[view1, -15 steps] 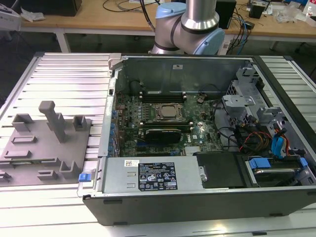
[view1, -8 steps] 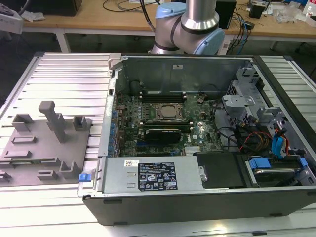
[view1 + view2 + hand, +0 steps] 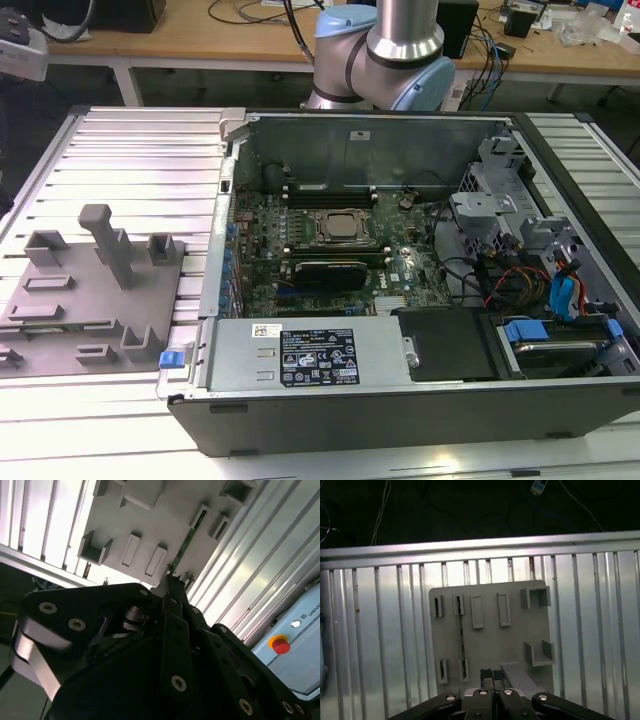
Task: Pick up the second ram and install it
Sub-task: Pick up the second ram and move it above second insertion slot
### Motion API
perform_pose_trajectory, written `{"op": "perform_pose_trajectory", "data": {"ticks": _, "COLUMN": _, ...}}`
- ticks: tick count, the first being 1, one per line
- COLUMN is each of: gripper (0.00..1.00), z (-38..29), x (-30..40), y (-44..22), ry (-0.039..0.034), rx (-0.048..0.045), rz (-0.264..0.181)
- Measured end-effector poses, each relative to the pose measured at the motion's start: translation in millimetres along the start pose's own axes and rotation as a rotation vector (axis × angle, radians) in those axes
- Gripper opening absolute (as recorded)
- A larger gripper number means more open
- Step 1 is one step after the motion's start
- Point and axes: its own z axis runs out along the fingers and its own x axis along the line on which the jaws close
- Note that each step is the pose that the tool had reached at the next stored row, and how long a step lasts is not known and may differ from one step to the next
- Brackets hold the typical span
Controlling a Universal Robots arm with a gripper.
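- Tool [image 3: 492, 674]: in both wrist views its two fingertips [image 3: 172, 580] sit pressed close together with nothing between them. It hangs above the grey holder tray [image 3: 490, 630] and touches nothing.
- Second ram [image 3: 461, 645]: a narrow green stick standing on edge in a slot of the tray, held between pairs of small upright brackets. The second wrist view shows its green edge [image 3: 187, 542] running away from the fingertips. The tool is near one end of the stick, slightly to one side, and apart from it.
- Holder tray [image 3: 90, 300]: lies flat on the ribbed metal bench [image 3: 140, 150], at the exterior view's left, just beside the open computer case [image 3: 400, 400].
- Computer case: lies on its side with the cover off, exposing the motherboard [image 3: 330, 250], a power supply along the near wall and drive bays at the exterior view's right.
- Arm [image 3: 385, 50]: its grey and pale blue joints rise at the far side of the case.
- Red button [image 3: 280, 644]: set on a pale panel past the bench edge, well apart from the tray.
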Motion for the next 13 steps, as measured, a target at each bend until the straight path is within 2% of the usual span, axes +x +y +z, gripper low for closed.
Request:
{"op": "perform_pose_trajectory", "data": {"ticks": 3, "gripper": 0.11, "z": 0.1, "x": 0.0, "y": 0.0, "ry": -0.0003, "rx": 0.0005, "rz": 0.022}}
{"op": "perform_pose_trajectory", "data": {"ticks": 9, "gripper": 0.11, "z": 0.1, "x": 0.0, "y": 0.0, "ry": -0.0002, "rx": 0.0005, "rz": 0.024}}
{"op": "perform_pose_trajectory", "data": {"ticks": 12, "gripper": 0.3, "z": 0.1, "x": 0.0, "y": 0.0, "ry": -0.0002, "rx": 0.0005, "rz": 0.024}}
{"op": "perform_pose_trajectory", "data": {"ticks": 13, "gripper": 0.3, "z": 0.1, "x": 0.0, "y": 0.0, "ry": -0.0002, "rx": 0.0005, "rz": 0.024}}
